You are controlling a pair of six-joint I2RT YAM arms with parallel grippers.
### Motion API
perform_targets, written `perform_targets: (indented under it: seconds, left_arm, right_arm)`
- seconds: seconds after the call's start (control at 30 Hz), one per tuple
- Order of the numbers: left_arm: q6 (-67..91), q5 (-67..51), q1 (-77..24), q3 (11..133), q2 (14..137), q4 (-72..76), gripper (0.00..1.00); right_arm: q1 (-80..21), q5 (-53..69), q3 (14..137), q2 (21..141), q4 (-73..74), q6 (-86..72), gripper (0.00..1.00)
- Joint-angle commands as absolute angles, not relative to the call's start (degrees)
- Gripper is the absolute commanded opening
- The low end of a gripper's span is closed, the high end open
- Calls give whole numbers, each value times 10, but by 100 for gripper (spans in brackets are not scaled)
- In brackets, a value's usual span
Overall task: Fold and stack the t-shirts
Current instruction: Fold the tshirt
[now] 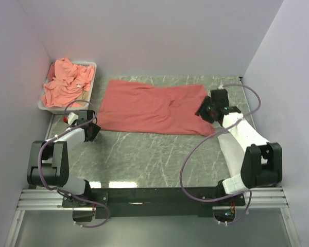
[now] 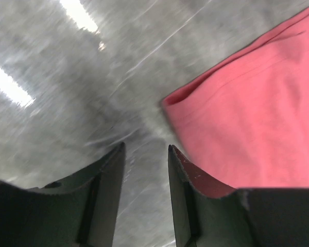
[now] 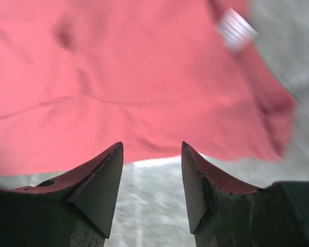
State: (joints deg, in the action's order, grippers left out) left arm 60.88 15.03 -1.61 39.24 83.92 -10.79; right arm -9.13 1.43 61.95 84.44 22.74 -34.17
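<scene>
Softly rumpled coral t-shirt (image 1: 149,107) flat on veined grey table (image 1: 144,154), left end effector (image 2: 146,149) apart, right end effector (image 3: 152,146) apart, empty.

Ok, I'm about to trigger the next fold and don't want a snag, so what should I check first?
1. Left gripper open, nothing between its jaws: ok.
2. Right gripper open, nothing held: ok.
3. Red t-shirt spread flat on the table: ok, one small crease mid-cloth.
4. Shirt's near-left corner just ahead of the left gripper: ok.
5. Sleeves tucked under: cannot tell.
6. Crumpled shirts inside the tray, no gripper touching them: ok.
</scene>
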Motion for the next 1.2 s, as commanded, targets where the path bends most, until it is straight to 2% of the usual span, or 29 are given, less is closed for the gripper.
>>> perform_targets:
  seconds: [0.0, 0.2, 0.47, 0.7, 0.97, 1.17]
  left_arm:
    - [589, 183, -18, 418, 852, -66, 45]
    - [592, 166, -18, 408, 867, -17, 44]
    - [587, 169, -18, 409, 878, -4, 44]
    - [590, 166, -18, 419, 897, 4, 33]
    - [586, 168, -18, 435, 908, 2, 19]
    - [585, 162, -18, 436, 907, 2, 12]
  right_arm:
    - [-63, 38, 547, 790, 209, -351, 56]
    - [-24, 34, 462, 713, 207, -345, 55]
    - [-12, 12, 418, 693, 214, -350, 54]
    - [-4, 1, 403, 715, 228, -358, 54]
    - [37, 1, 396, 767, 189, -361, 53]
    - [39, 7, 412, 788, 156, -373, 52]
